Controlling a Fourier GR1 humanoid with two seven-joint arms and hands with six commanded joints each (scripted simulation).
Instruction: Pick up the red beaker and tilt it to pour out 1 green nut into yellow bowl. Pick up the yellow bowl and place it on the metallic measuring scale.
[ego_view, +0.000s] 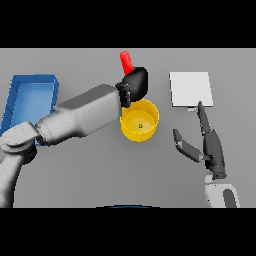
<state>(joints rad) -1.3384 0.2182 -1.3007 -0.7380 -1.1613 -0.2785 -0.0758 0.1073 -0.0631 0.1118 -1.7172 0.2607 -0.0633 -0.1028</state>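
While left hand grips red beaker, right hand hovers.

A matt grey worktop carries a yellow bowl with a smooth, plastic-looking wall and a soft sheen inside, where a small green nut lies. The red beaker looks like smooth, evenly coloured plastic. The left hand shows a dark, slightly glossy shell; the right hand is dark and matt. The measuring scale presents a pale, flat, brushed-looking top. A blue tray at the left appears as smooth plastic.
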